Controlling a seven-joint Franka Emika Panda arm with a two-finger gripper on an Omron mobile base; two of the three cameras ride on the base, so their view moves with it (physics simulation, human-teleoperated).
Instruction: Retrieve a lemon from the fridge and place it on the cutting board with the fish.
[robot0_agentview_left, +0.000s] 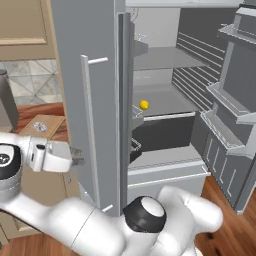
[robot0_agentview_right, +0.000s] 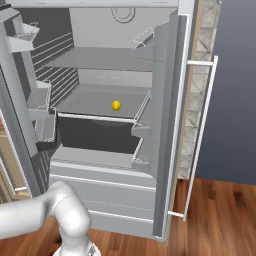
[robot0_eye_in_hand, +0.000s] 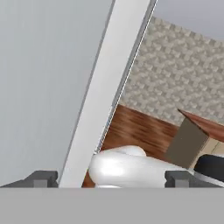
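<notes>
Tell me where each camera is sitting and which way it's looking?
Left base view: behind the arm on its left, facing the open fridge; white arm low, open gripper at the door handle.
Right base view: behind on the right, facing the fridge shelves; arm at lower left.
Hand view: on the hand, looking along the fingertips astride the pale handle bar.
Both base views share the lemon on a shelf.

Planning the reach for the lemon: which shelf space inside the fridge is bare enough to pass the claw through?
The grey middle shelf is bare all around the small yellow lemon; the upper shelf looks bare too. It is tighter beside the right-hand door bins.
</notes>
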